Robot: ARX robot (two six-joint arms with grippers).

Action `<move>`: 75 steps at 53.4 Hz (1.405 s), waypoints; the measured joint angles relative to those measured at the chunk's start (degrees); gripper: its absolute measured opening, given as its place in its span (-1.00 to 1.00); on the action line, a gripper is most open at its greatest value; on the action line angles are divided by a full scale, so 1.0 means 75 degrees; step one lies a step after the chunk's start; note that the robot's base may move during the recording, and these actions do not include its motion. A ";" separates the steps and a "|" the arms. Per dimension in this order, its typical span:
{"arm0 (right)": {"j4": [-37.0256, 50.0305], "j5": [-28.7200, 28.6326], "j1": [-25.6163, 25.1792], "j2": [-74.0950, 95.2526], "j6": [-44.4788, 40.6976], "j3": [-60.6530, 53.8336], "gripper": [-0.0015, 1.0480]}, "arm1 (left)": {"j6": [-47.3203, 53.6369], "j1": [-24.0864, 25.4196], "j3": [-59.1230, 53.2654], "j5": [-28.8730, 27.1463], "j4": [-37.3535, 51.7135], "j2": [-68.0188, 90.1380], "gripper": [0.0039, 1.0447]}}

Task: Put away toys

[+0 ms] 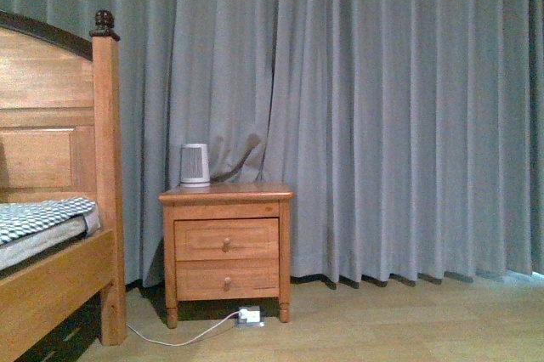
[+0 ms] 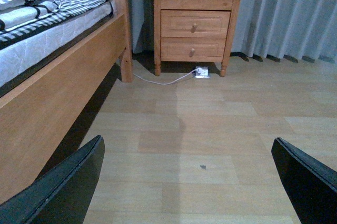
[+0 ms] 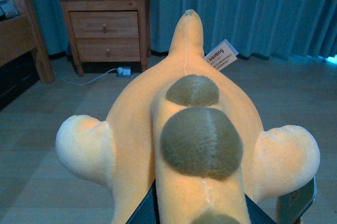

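The fingers (image 3: 146,209) of the right gripper (image 3: 202,208) are seen closed in on the lower body of one plush toy (image 3: 184,129), a dark finger pressed against each side of it. The toy is thus held clear of the wooden floor (image 3: 295,92), nearer than the furniture, and it is not shown in the front view. It is orange-yellow, with its tapered end pointed away toward the curtain (image 3: 263,8). Two paler rounded limbs are counted, one on each side. Two full olive-brown patches (image 3: 201,142) are laid along its middle, and a third is cut off by the picture's edge. One white printed tag (image 3: 221,56) is attached near the tapered end.

The left gripper (image 2: 187,142) is spread wide: its two dark fingers (image 2: 68,187) are set well apart, with only bare floor seen between them and nothing touched.

Farther off, one wooden nightstand (image 1: 225,247) is placed against the curtain. Two drawers (image 1: 226,240) are counted, each fitted with one knob. One small white appliance (image 1: 195,165) is stood upright on its top, toward the left side. One white cable (image 1: 183,336) is run along the floor from a plug block (image 1: 249,317) under the nightstand toward the left. One wooden bed (image 1: 59,175) is set just left of the nightstand, with checked bedding (image 1: 38,216) laid on the mattress.
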 joint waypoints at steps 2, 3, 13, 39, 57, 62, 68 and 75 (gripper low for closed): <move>0.0000 -0.0003 0.0000 0.0000 -0.0003 0.0000 -0.87 | 0.0000 0.0000 0.0000 0.0000 0.0000 0.0000 0.88; 0.0000 0.0000 0.0000 0.0000 -0.0003 0.0000 -0.87 | 0.0000 0.0000 0.0000 0.0000 0.0000 0.0000 0.88; 0.0000 0.0000 0.0000 0.0000 -0.0003 0.0000 -0.87 | 0.0000 0.0000 0.0000 0.0000 0.0000 0.0000 0.88; 0.0000 -0.0003 0.0000 0.0000 -0.0003 0.0000 -0.87 | 0.0000 0.0000 0.0000 -0.0003 0.0000 0.0000 0.88; 0.0000 0.0000 0.0000 0.0000 -0.0003 0.0000 -0.87 | 0.0000 0.0000 0.0000 0.0000 0.0000 0.0000 0.88; 0.0000 -0.0003 0.0000 0.0000 -0.0003 0.0000 -0.87 | 0.0000 0.0000 0.0000 0.0000 0.0000 0.0000 0.88; 0.0000 0.0000 0.0000 0.0000 -0.0003 0.0000 -0.87 | 0.0000 0.0000 0.0000 0.0000 0.0000 0.0000 0.88; 0.0000 0.0003 0.0000 0.0000 -0.0003 0.0000 -0.87 | 0.0000 0.0000 0.0000 0.0000 0.0000 0.0000 0.88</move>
